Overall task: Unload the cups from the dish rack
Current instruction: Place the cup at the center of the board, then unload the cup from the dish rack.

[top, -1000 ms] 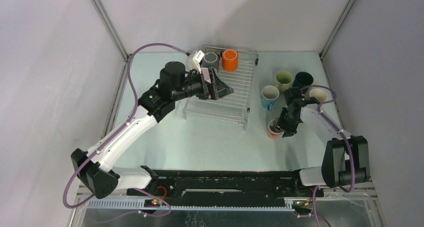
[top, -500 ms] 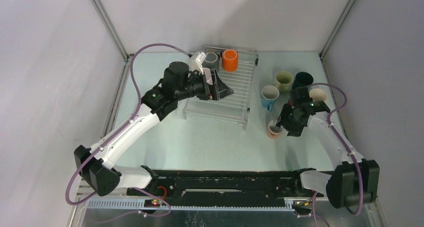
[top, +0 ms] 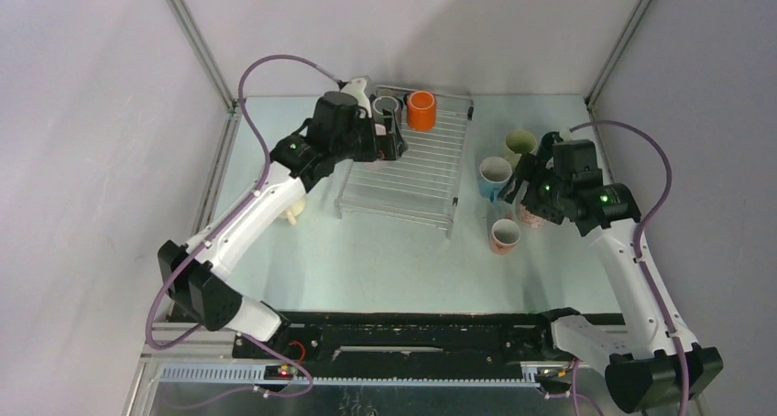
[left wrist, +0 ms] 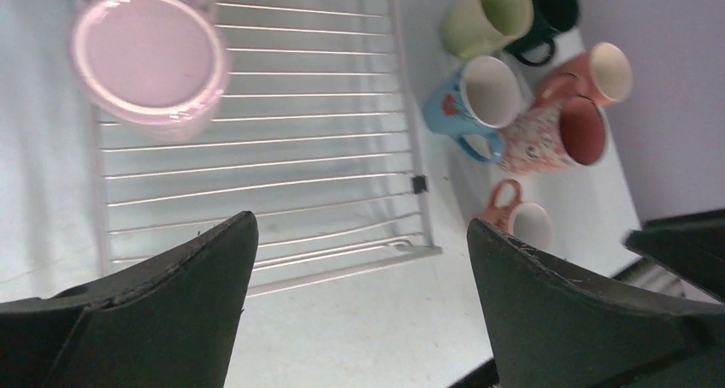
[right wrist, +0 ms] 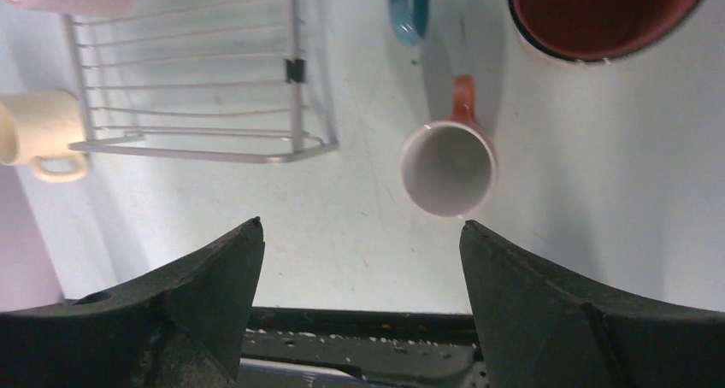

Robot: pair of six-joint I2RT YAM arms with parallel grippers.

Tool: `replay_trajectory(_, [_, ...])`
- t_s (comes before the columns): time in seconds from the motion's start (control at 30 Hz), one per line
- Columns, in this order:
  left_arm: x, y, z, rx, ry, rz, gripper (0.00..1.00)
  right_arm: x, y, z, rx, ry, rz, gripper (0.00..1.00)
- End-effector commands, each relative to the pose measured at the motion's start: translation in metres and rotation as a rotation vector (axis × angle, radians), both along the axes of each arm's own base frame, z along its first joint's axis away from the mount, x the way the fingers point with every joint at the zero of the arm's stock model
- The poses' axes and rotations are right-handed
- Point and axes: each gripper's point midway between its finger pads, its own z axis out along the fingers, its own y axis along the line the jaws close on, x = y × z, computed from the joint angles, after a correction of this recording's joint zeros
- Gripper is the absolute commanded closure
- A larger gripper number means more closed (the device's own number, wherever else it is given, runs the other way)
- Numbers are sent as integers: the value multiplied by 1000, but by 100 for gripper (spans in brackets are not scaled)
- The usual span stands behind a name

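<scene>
The dish rack (top: 417, 182) holds an orange cup (top: 421, 110) and a grey cup (top: 386, 107) at its far end. A pink cup (left wrist: 147, 59) stands on the rack too, upright, beyond my left gripper (left wrist: 361, 226), which is open and empty above the rack. In the top view the left gripper (top: 392, 144) hovers over the rack's far left part. My right gripper (right wrist: 361, 226) is open and empty, raised above a small salmon cup with a white inside (right wrist: 449, 166), which stands on the table (top: 503, 235). The right gripper (top: 530, 185) is right of the rack.
Right of the rack stand a blue cup (top: 495, 173), a pale green cup (top: 520, 143), a speckled pink cup (left wrist: 556, 136), a dark teal cup (left wrist: 551, 8) and a salmon cup (left wrist: 598, 72). A cream cup (top: 293, 214) lies left of the rack.
My right gripper let go of the small salmon cup and rose up. My left gripper drew back toward the rack's far left end.
</scene>
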Motion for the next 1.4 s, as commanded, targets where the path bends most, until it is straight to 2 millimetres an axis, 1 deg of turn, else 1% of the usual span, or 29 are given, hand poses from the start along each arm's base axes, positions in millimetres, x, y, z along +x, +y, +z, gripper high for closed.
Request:
replay_trajectory(0.0, [25,28,15,70,-54,94,0,31,24,38,48,-123,80,8])
replay_trajectory(0.07, [27,31,16,79,-50,99,0,50,37,53,51,-175,108,5])
replay_trajectory(0.13, [28,35,17,81,-50,97,0,69,53,58,31,-190,140,3])
replay_trajectory(0.2, [35,43,16,94,-55,113,0,85,65,65,16,-203,161,2])
replay_trajectory(0.27, [47,51,11,120,-53,131,0,96,77,72,0,-222,181,2])
replay_trajectory(0.3, [56,55,3,144,-40,143,0,100,82,74,-1,-228,189,2])
replay_trajectory(0.37, [73,62,-1,190,-43,169,0,105,92,80,0,-241,209,2])
replay_trajectory(0.43, [90,65,-8,232,-41,178,0,107,98,84,3,-249,223,2])
replay_trajectory(0.53, [114,66,-17,298,-37,179,0,104,105,84,3,-249,241,2])
replay_trajectory(0.6, [130,66,-24,340,-36,171,0,97,108,80,-1,-237,257,2])
replay_trajectory(0.73, [159,66,-40,399,-28,149,0,80,107,74,-1,-229,271,2])
replay_trajectory(0.83, [176,61,-53,416,-11,112,0,68,105,69,-2,-218,281,2])
replay_trajectory(0.9, [182,58,-63,430,7,87,0,64,99,65,-20,-218,264,2])
replay_trajectory(0.93, [185,56,-72,437,21,77,0,62,97,64,-21,-216,263,2])
replay_trajectory(1.07, [192,50,-90,439,47,49,0,55,96,61,-19,-213,270,2])
replay_trajectory(1.23, [190,38,-113,408,102,4,0,50,96,60,-21,-214,276,2])
replay_trajectory(1.27, [188,33,-116,389,111,-17,0,50,97,58,-21,-211,277,2])
replay_trajectory(1.37, [184,29,-121,368,130,-29,0,49,97,54,-22,-204,279,2])
